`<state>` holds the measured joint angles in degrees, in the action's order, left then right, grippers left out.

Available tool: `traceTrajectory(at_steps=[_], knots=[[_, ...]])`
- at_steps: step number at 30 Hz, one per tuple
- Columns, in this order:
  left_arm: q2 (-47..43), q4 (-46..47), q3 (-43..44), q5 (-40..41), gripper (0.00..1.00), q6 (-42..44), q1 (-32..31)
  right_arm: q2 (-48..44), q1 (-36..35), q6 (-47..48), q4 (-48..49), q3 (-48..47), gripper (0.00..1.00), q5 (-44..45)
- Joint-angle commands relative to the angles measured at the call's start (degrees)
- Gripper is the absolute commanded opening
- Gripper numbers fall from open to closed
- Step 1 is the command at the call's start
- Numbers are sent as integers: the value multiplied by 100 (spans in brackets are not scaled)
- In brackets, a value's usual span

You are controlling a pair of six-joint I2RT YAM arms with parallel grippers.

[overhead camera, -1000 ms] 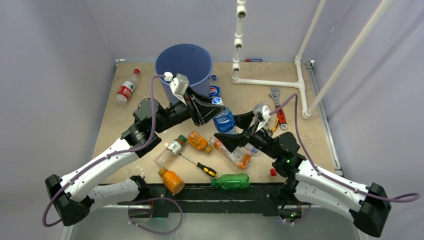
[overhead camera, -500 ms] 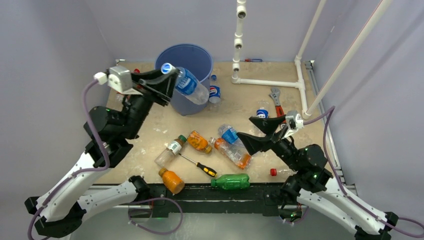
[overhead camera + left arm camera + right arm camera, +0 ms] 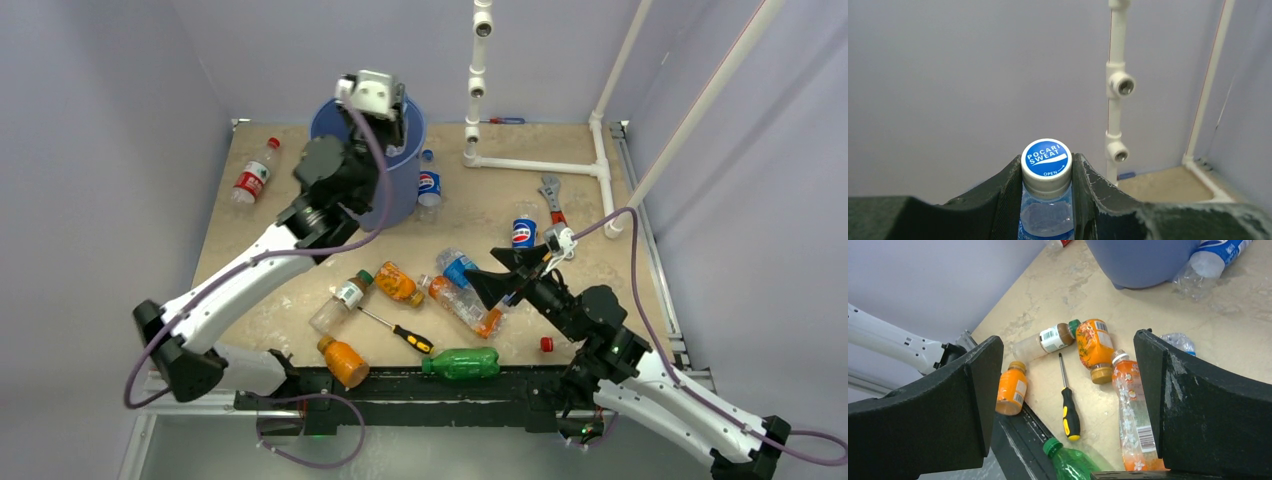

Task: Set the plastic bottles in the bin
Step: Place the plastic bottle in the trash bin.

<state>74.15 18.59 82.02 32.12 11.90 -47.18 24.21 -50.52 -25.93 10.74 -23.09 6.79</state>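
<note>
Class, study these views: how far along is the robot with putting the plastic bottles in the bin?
Done: nothing provable; the left arm hides the bin's inside. In hand: the left gripper is shut on a blue-capped bottle above the bin. Left: nine bottles are on the table; the right gripper hangs open.

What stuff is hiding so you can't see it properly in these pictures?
- Inside the bin: top view, the left arm covers its opening.
- Held bottle: left wrist view, only the cap and neck show; the fingers and the bottom edge hide the rest.
- Green bottle: right wrist view, cut off by the bottom edge.
- Small red thing by the right arm: top view, too small to name.
</note>
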Motion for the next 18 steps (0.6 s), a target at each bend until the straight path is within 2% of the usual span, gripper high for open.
traceTrajectory(at_steps=[1,7,14,18], knots=[[605,-86,428,293,0,258,276,23,-19,-195,26,20,99,213],[1234,-773,561,-444,0,-1023,1217,-11,-19,-211,-220,-87,99,288],[1498,-858,283,-1223,0,-1444,1334,-28,-19,-202,-228,-82,99,343],[1652,-1004,271,-1404,0,-1526,1349,53,-19,-185,-192,-120,99,298]])
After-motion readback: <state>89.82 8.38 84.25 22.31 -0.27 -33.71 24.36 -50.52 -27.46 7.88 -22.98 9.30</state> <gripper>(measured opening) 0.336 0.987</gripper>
